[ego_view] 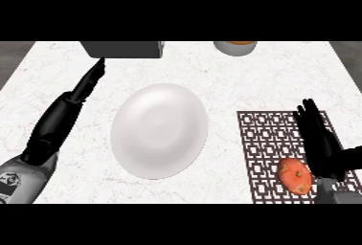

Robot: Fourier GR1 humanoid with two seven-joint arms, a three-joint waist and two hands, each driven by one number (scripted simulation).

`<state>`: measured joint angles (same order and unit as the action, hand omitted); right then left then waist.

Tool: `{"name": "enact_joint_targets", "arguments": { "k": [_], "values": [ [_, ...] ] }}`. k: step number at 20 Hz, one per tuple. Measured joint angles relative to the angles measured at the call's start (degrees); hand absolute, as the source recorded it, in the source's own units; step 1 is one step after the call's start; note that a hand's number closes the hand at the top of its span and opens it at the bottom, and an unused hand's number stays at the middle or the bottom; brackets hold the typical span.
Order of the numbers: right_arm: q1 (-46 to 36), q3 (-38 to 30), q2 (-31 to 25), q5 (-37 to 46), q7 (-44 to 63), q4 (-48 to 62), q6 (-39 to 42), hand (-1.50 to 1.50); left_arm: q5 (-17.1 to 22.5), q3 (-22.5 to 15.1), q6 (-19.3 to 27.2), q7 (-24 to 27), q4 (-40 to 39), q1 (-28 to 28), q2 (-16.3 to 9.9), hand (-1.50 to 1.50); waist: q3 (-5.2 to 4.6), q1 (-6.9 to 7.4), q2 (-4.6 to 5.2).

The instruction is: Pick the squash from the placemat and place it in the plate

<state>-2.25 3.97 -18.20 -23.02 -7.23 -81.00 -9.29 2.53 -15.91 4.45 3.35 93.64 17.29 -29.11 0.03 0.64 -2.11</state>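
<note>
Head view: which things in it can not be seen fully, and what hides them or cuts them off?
- Grey box: cut off by the view's top edge; what it is cannot be told.
- Cup with orange content: only its lower part shows, cut by the top edge.
- Squash on the placemat: its right side is hidden behind the right robot hand.
- Placemat: its right part is covered by that hand.

Bright, even light; faint shadows.

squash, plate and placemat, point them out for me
squash (294,175), head view, middle of its orange body
plate (160,131), head view, centre of its white face
placemat (268,134), head view, bare patterned part
</note>
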Motion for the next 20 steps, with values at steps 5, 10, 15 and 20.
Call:
{"name": "enact_joint_targets", "arguments": {
  "k": [5, 10, 15, 20],
  "values": [
    [-4.15, 9.45, -0.18, 4.01, -1.66, -6.49, 7.96, 1.50, 2.58, 3.37, 1.30, -1.83, -0.60, -0.07, 1.20, 0.00, -0.10, 1.13, 1.22],
    [-8.21, 17.28, -10.18, 22.62, -1.10, -9.10, 7.71, 1.50, 5.37, 5.56, 2.64, -4.24, -2.23, -0.97, 2.79, 0.00, -0.96, 1.27, 0.87],
    [0.71, 24.55, -2.80, 30.71, -6.11, -9.94, -2.11, -1.50, 8.03, 8.55, 3.20, -7.06, -2.59, -1.22, 3.50, 0.00, -0.27, -0.38, 1.63],
    [7.63, 24.02, -0.64, 28.76, -14.47, -14.08, -4.35, -1.50, 9.04, 10.99, 1.88, -7.09, -2.34, -2.49, 3.37, 0.00, -0.07, -0.84, 1.90]
  ]
}}
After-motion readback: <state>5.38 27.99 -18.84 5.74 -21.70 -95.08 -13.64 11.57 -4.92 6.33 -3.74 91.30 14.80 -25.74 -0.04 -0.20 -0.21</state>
